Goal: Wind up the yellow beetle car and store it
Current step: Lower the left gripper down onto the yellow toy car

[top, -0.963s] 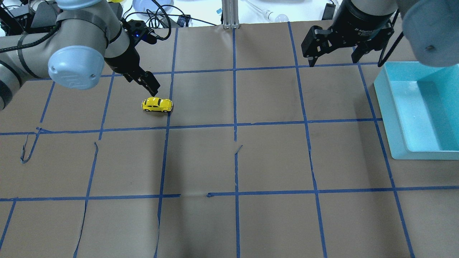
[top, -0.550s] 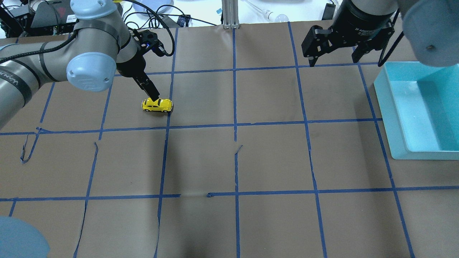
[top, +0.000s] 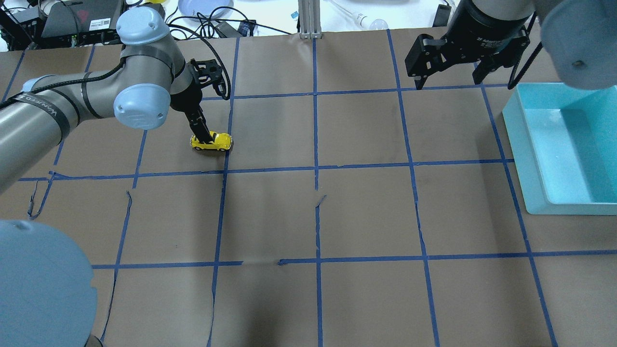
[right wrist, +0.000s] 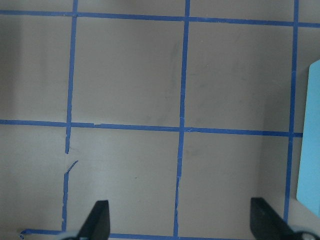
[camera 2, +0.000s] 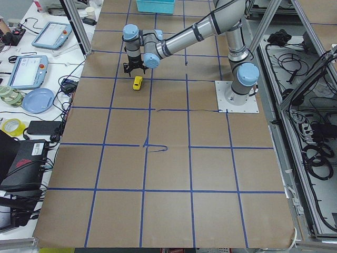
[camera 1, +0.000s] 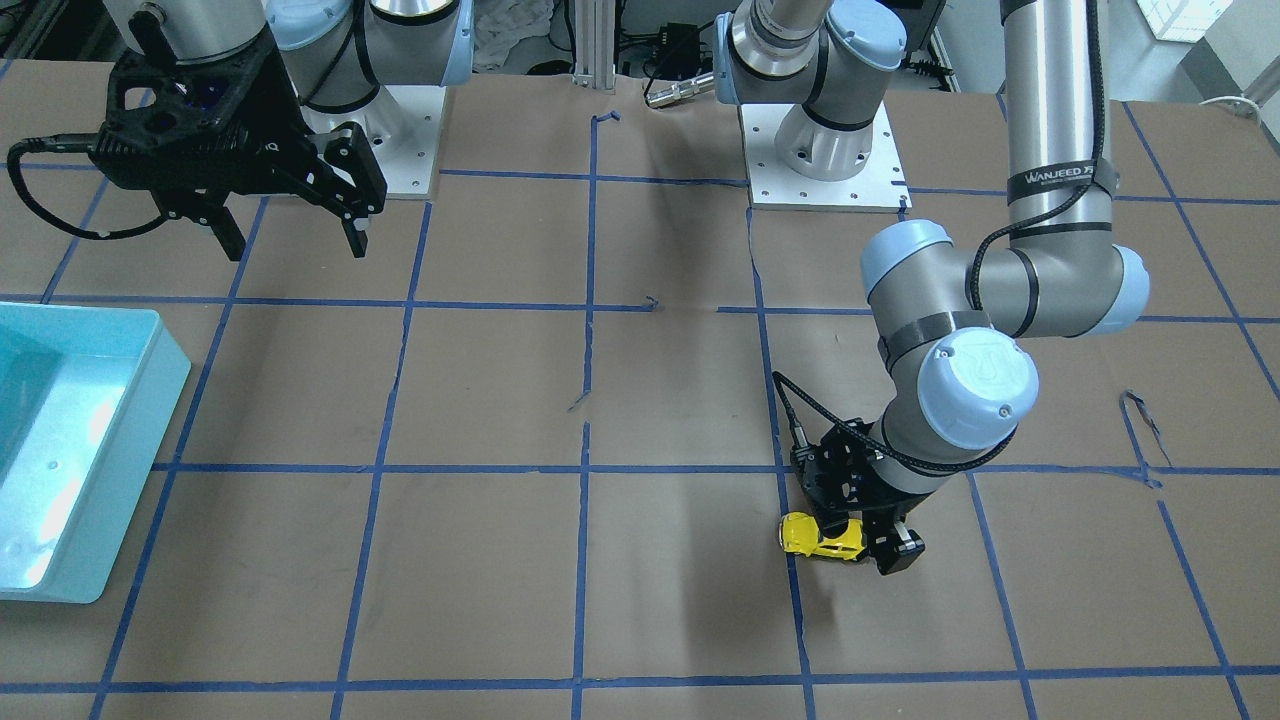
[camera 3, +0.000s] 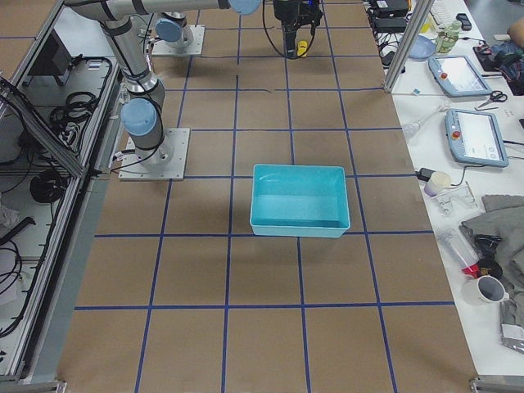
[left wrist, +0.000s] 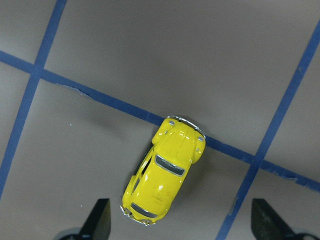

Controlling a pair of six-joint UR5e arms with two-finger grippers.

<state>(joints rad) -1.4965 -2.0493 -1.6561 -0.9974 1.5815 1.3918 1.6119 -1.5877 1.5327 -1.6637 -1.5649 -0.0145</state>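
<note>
The yellow beetle car (top: 212, 141) stands on its wheels on the brown paper at the left of the table, by a blue tape line. It also shows in the front-facing view (camera 1: 822, 537) and the left wrist view (left wrist: 165, 170). My left gripper (top: 207, 138) is open and low over the car. In the left wrist view (left wrist: 182, 220) its two fingertips (left wrist: 100, 217) stand wide apart on either side of the car's near end, not touching it. My right gripper (top: 450, 79) is open and empty, raised at the far right, next to the bin.
A light blue bin (top: 518, 144) stands at the table's right edge, seen also in the front-facing view (camera 1: 165, 380) and the right view (camera 3: 299, 229). Blue tape lines grid the paper, with a few torn strips. Cables and clutter lie beyond the far edge.
My left arm has moved down, bringing its open gripper closer above the car. The car has not moved. The right arm is still.
</note>
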